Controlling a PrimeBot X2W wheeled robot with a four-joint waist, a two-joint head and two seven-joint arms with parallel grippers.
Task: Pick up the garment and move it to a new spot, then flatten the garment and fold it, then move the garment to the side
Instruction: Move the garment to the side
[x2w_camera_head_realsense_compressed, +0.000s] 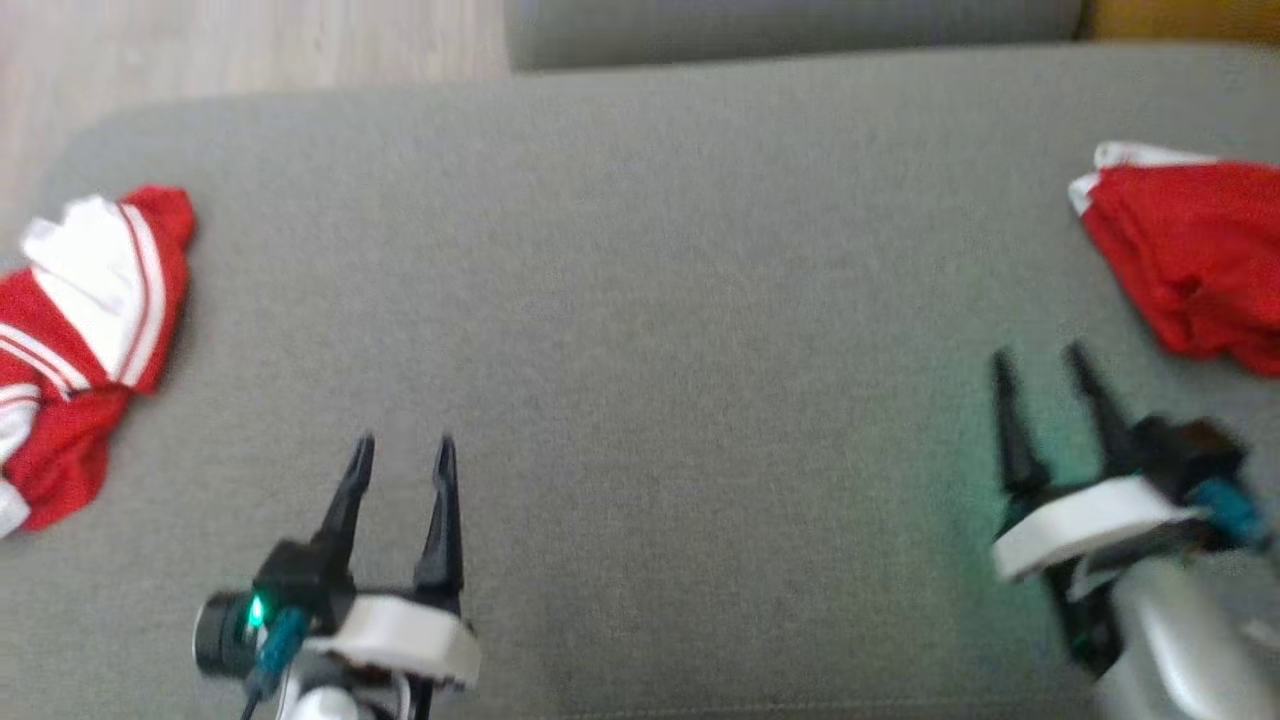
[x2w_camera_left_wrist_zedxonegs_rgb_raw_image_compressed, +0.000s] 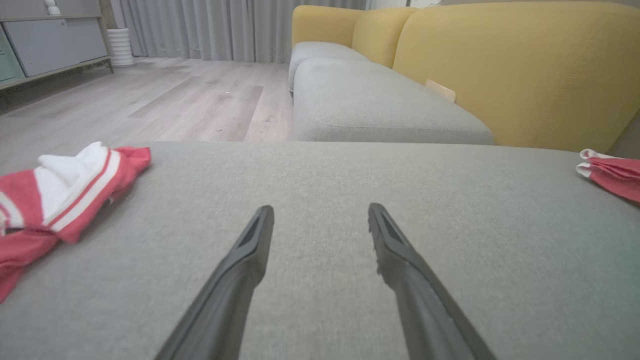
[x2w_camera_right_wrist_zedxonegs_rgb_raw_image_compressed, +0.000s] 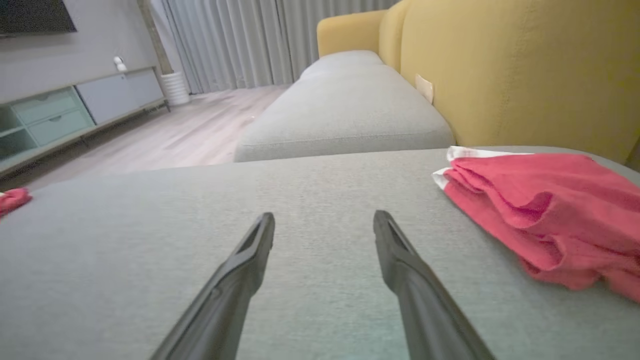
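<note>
At the right edge of the grey cushion (x2w_camera_head_realsense_compressed: 640, 250): folded red garment (x2w_camera_head_realsense_compressed: 1190, 255) is lying just beyond the right gripper (x2w_camera_head_realsense_compressed: 1038, 356).
Both jaws are standing wide, empty; crumpled red-and-white garment (x2w_camera_head_realsense_compressed: 90, 340) is lying at the left edge, nearer the left gripper (x2w_camera_head_realsense_compressed: 405, 441).

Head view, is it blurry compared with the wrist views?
Head view: motion-smeared, worst around the right tool, green glow on the cushion beside it. Left wrist view: sharper, edges stretched. Right wrist view: sharp, folds of the red garment clear.
</note>
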